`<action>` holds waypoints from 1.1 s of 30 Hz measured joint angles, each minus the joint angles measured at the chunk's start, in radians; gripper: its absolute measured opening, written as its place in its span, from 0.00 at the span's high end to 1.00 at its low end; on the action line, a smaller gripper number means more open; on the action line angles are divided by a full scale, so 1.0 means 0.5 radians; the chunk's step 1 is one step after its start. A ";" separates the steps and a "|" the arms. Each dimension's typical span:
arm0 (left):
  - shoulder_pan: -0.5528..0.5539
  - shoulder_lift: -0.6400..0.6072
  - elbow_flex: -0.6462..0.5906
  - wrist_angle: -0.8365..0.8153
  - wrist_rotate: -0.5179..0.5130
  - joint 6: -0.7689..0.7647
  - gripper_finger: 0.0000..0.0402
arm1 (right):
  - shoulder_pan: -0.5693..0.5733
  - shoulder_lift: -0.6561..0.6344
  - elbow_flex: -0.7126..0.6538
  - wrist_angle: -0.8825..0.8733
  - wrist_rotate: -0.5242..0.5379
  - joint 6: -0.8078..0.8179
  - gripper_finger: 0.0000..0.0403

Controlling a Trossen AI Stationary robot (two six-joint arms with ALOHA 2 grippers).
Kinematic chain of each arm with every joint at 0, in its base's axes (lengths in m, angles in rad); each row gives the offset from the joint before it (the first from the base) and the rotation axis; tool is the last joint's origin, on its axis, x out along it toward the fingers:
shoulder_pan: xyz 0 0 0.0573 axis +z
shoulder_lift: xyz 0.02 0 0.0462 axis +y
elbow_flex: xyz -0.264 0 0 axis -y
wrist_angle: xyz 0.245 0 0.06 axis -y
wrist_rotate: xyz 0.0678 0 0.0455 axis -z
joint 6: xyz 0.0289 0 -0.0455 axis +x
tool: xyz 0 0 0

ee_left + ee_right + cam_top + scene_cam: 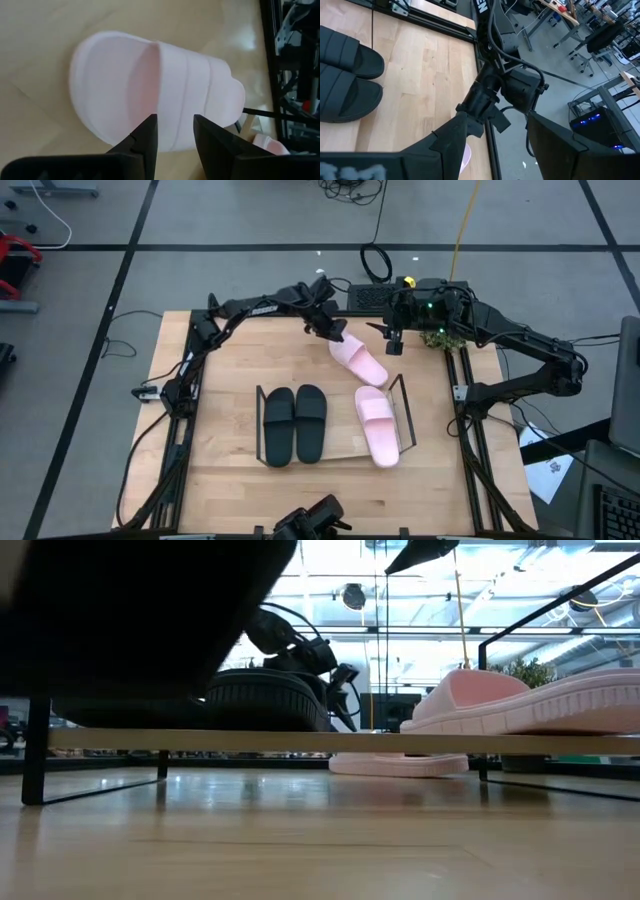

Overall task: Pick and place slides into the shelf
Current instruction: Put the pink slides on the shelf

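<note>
One pale pink slide (360, 362) lies sole-down on the bare table just beyond the shelf (405, 412); in the left wrist view this slide (150, 90) fills the picture. My left gripper (337, 338) hovers at its far end, open, with the fingers (175, 132) on either side of the wide strap's (195, 95) edge. The shelf carries the black pair (295, 425) side by side and the other pink slide (378, 428) at its right end. My right gripper (393, 345) hangs open (495, 145) above the table's far right, holding nothing. My left gripper comes at the loose pink slide from above, slanting from the far side, its open fingers (145, 135) level with the strap's side edge (172, 125). I cannot tell whether they touch it. The slide lies flat on the table.
A small green plant (437, 337) and a black box (370, 297) sit at the far right edge. Dark frame rails (465, 440) run along both table sides. Bare wood (220, 360) lies left of and beyond the shelf. The low view shows the shelf plate (300, 740) raised off the table.
</note>
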 joint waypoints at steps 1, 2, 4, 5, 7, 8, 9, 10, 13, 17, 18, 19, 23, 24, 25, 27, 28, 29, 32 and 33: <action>-0.002 0.000 0.000 0.001 0.003 -0.019 0.70 | 0.000 0.000 0.000 -0.005 -0.001 0.001 0.51; -0.003 0.000 0.000 0.007 0.029 -0.042 0.70 | 0.000 0.000 0.000 -0.010 -0.001 0.001 0.51; 0.000 0.001 0.000 0.033 0.099 -0.072 0.70 | 0.000 0.000 0.000 -0.015 -0.001 0.003 0.51; 0.007 0.001 0.000 0.055 0.126 -0.083 0.70 | 0.000 0.000 0.000 -0.015 -0.001 0.003 0.51; 0.017 0.001 0.001 0.104 0.183 -0.087 0.70 | 0.000 0.000 0.000 -0.015 -0.001 0.003 0.51; 0.021 0.001 0.001 0.125 0.211 -0.089 0.70 | 0.000 0.000 0.000 -0.015 0.000 0.002 0.51; 0.026 0.001 0.001 0.143 0.228 -0.090 0.70 | 0.000 0.000 0.000 -0.015 0.004 0.001 0.51; 0.031 0.001 0.001 0.167 0.253 -0.090 0.70 | 0.000 0.000 0.000 -0.015 0.010 0.000 0.51; 0.049 -0.022 0.001 0.225 0.327 -0.087 0.70 | 0.001 -0.001 0.000 -0.004 0.124 -0.046 0.51; 0.058 -0.172 0.001 0.344 0.338 -0.030 0.70 | 0.000 -0.002 0.000 0.012 0.270 -0.121 0.51; 0.063 -0.227 0.001 0.372 0.330 -0.019 0.70 | -0.001 -0.002 0.000 0.010 0.268 -0.120 0.51; 0.067 -0.284 0.002 0.391 0.304 -0.007 0.70 | -0.003 -0.002 0.000 0.007 0.262 -0.107 0.51; 0.119 -0.554 0.003 0.393 0.155 0.073 0.70 | -0.004 -0.002 0.000 -0.047 0.256 -0.042 0.51; 0.135 -0.633 0.003 0.384 0.131 0.090 0.70 | -0.004 -0.002 0.000 -0.062 0.256 -0.029 0.51; 0.148 -0.712 0.003 0.386 0.108 0.102 0.70 | -0.004 -0.002 0.000 -0.076 0.256 -0.020 0.51; 0.179 -0.872 0.003 0.387 0.061 0.143 0.70 | -0.004 -0.002 0.000 -0.075 0.256 -0.012 0.51; 0.189 -0.953 0.003 0.390 0.032 0.160 0.70 | -0.004 -0.002 0.000 -0.073 0.256 -0.012 0.51; 0.199 -1.029 0.003 0.394 0.003 0.172 0.70 | -0.004 -0.002 0.000 -0.066 0.256 -0.011 0.51; 0.227 -1.260 0.003 0.465 -0.067 0.212 0.70 | -0.004 -0.002 0.000 -0.062 0.257 -0.011 0.51; 0.238 -1.328 0.003 0.521 -0.065 0.249 0.70 | -0.004 -0.002 0.000 -0.062 0.256 -0.011 0.51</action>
